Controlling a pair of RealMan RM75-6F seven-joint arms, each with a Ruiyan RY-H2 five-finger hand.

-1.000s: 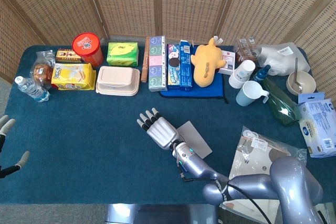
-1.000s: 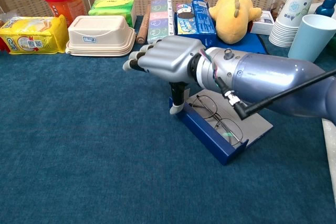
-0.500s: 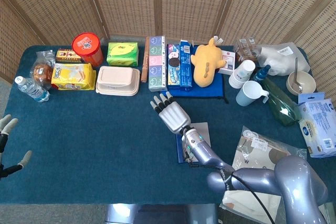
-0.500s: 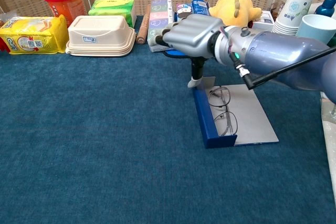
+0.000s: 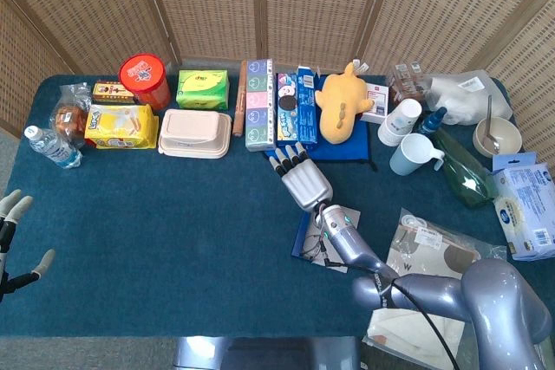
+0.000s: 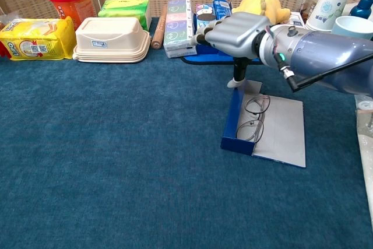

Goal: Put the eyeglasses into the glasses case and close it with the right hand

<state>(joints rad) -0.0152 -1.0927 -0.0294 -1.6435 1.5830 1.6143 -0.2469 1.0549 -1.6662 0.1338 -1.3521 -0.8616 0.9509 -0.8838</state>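
Already the eyeglasses (image 6: 253, 118) lie in the open glasses case (image 6: 236, 122).
Right hand (image 6: 236, 30), empty and flat at twelve o'clock, might shove the case instead of shutting it.

Blue-clothed table (image 6: 105, 161), open glasses case (image 6: 233, 125)

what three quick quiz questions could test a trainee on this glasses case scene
1. True or false: the glasses already lie inside the open case.
2. What is the right robot hand holding?
A. the glasses
B. a cup
C. nothing
3. Fill in: the yellow plush toy lies on a ____ cloth.

Key: 1 true. 2 C; it hovers over the case's far end, thumb pointing down. 3 blue.
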